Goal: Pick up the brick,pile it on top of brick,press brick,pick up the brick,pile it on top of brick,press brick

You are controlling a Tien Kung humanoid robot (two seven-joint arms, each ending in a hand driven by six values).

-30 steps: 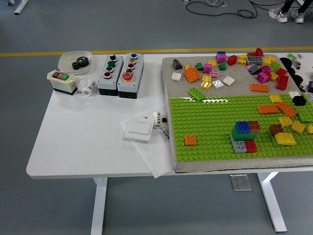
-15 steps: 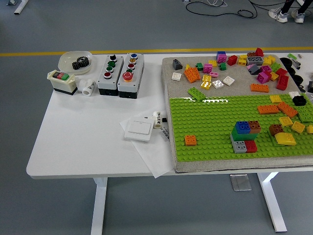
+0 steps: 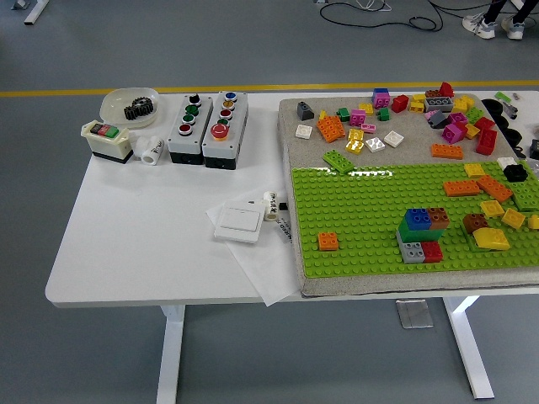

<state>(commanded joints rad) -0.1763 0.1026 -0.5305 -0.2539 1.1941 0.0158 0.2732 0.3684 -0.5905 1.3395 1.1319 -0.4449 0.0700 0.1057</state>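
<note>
Bricks lie all over the right half of the desk (image 3: 143, 244), and you have no robot hand in view, so the state of the fingers cannot be told. You see a green studded baseplate (image 3: 362, 227) resting on a grey mat (image 3: 290, 168) that runs off the right edge. Near the middle of the baseplate stands a small stack: a blue brick (image 3: 418, 219) and a brown brick (image 3: 438, 218) side by side on top, a green layer (image 3: 419, 233) under them, and a grey brick (image 3: 412, 252) touching a red brick (image 3: 432, 251) at the near side. A lone orange brick (image 3: 328, 241) sits well apart to the left of it, close to the plate's near left corner. To the right you find a yellow sloped piece (image 3: 492, 239) beside a brown piece (image 3: 475, 222), and further back two orange bricks (image 3: 477, 188). On the bare mat at the far side lies a loose scatter of bricks (image 3: 396, 122) in many colours, with a flat green brick (image 3: 338, 161) at the plate's far edge.

Left of the mat you have a white wall switch (image 3: 239, 224) on a sheet of paper (image 3: 261, 265), two grey push-button boxes (image 3: 206, 126), a small switch box (image 3: 106, 140), a white cylinder (image 3: 150, 148) and a bowl (image 3: 128, 103) holding a black gear (image 3: 138, 108). Nothing stands over or around the stack.
</note>
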